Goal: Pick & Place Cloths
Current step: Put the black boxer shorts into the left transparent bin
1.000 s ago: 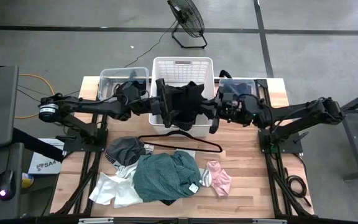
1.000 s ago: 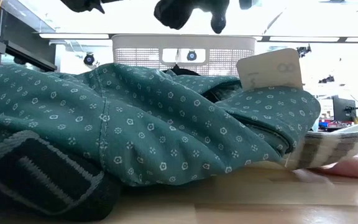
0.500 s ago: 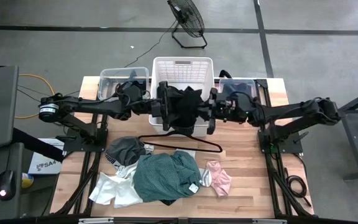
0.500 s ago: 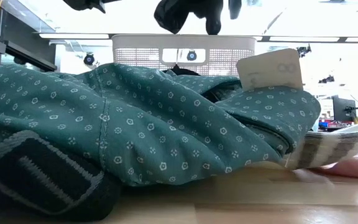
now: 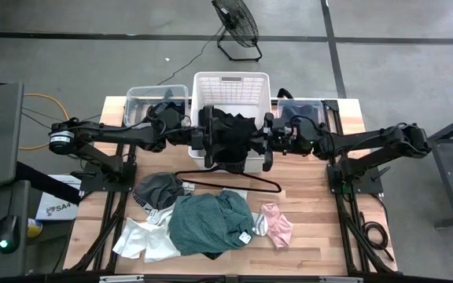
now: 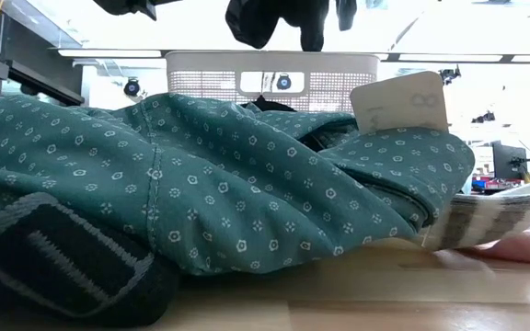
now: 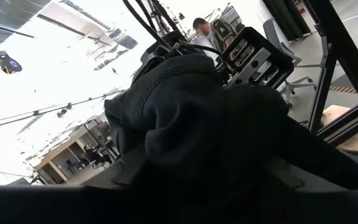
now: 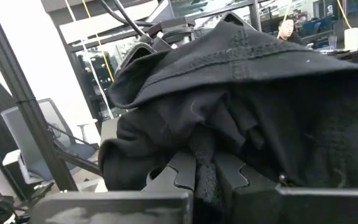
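Closer together, both grippers hold black cloth [image 5: 230,137].

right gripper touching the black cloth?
Touching. The right wrist view shows the right gripper shut on a fold of the black cloth, fabric pinched between its fingers.

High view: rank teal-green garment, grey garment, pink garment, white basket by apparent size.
1. white basket and teal-green garment: look alike, not ranked, since the black cloth covers part of the basket
2. grey garment
3. pink garment
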`<act>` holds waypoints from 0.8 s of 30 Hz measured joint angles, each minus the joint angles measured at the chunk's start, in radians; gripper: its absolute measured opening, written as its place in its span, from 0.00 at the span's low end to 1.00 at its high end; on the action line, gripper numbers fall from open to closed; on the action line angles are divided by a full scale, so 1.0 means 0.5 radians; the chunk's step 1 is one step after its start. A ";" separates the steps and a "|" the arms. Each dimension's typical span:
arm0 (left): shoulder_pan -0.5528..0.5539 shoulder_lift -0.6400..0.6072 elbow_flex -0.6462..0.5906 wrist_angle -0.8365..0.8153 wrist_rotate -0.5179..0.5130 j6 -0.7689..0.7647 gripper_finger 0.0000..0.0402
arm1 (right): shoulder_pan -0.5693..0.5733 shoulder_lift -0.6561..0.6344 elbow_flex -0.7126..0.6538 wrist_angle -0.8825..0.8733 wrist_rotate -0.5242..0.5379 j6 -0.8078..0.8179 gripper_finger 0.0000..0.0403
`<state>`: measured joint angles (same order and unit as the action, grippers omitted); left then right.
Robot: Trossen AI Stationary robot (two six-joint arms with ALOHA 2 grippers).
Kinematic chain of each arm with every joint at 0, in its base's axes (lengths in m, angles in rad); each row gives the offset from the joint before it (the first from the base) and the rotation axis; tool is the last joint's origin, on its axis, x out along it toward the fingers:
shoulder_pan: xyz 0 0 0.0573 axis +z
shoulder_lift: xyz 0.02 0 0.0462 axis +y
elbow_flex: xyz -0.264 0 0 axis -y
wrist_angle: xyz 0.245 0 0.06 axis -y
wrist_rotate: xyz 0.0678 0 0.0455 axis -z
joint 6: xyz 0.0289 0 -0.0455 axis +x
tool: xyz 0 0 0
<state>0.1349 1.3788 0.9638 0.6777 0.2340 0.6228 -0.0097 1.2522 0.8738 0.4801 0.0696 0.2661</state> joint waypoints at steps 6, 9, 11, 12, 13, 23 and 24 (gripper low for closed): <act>0.000 -0.002 0.000 0.008 0.005 -0.052 0.19 | 0.001 -0.002 0.000 -0.020 0.017 0.006 0.02; 0.000 -0.002 0.000 0.008 0.001 -0.057 0.06 | 0.003 -0.002 0.000 -0.024 0.080 0.004 0.07; 0.001 -0.002 0.000 0.008 -0.002 -0.058 0.06 | 0.010 -0.002 0.000 -0.025 0.127 -0.011 0.12; 0.001 -0.002 0.000 0.007 -0.006 -0.058 0.06 | 0.014 -0.002 0.000 -0.026 0.156 -0.012 0.15; 0.001 -0.002 0.000 0.007 -0.007 -0.058 0.06 | 0.019 -0.002 0.000 -0.026 0.184 -0.018 0.18; 0.001 -0.021 0.001 -0.019 -0.078 -0.053 0.06 | 0.113 -0.093 -0.001 -0.080 0.246 -0.236 0.59; 0.004 -0.036 0.001 -0.042 -0.125 -0.051 0.06 | 0.125 -0.118 -0.001 -0.097 0.244 -0.263 0.62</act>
<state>0.1370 1.3606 0.9642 0.6569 0.1716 0.5972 0.0527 1.1932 0.8734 0.4317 0.1918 0.1348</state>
